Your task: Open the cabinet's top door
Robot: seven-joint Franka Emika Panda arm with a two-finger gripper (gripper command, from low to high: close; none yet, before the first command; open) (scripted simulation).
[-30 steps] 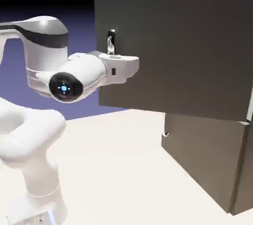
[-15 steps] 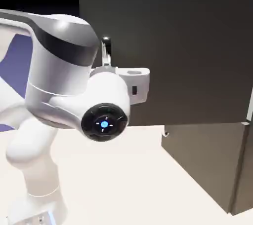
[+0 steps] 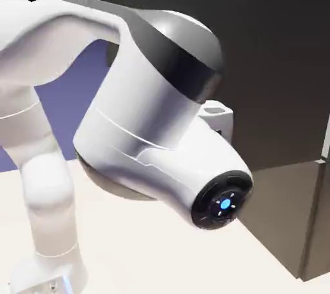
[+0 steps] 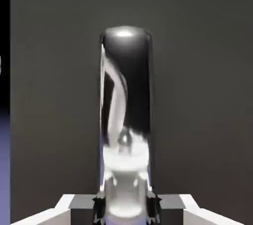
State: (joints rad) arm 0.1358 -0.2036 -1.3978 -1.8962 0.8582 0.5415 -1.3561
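Table [image 3: 129,247] white | one cabinet [image 3: 283,222] | one top door [image 3: 277,80] swung out | hand [image 4: 126,208] gripping one handle [image 4: 126,95]

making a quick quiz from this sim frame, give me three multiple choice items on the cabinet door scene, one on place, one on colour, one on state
1. In the hand view, where is the handle?
A. between the gripper fingertips
B. far left
C. out of sight

2. What colour is the top door?
A. white
B. dark grey
C. red

3. How does the top door stand on the cabinet?
A. shut flush
C. removed
B. swung open

Answers: 1 A, the shiny bar rises from the middle of the bottom edge; 2 B, the panel is dark grey in both views; 3 B, its edge reaches well past the lower panel toward the arm.
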